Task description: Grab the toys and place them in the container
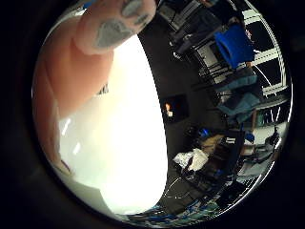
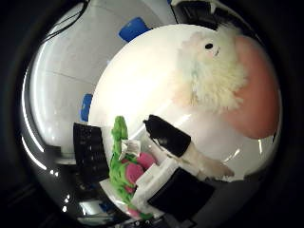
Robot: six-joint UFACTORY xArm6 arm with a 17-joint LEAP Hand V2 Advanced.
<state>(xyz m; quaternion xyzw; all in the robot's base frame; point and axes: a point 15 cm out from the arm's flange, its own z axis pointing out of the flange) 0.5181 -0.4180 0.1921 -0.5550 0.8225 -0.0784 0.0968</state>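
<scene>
A plush toy [image 2: 223, 66] with fluffy white fur lies on a glossy white rounded surface [image 2: 142, 85], close to the palm in the right thumb side palm view. A peach finger of my hand with grey patches [image 1: 112, 29] fills the near edge of the right little finger side palm view, against the same kind of white surface [image 1: 114, 134]. A green and pink toy [image 2: 123, 163] lies at the edge of the white surface, right beside a black and white part of my hand [image 2: 176, 142]. I cannot tell whether the white surface is the container.
Two blue objects [image 2: 133, 28] [image 2: 86, 104] and a black ribbed object [image 2: 90, 152] lie on the grey surface beside the white one. Blue chairs [image 1: 233, 43] and room clutter stand farther off.
</scene>
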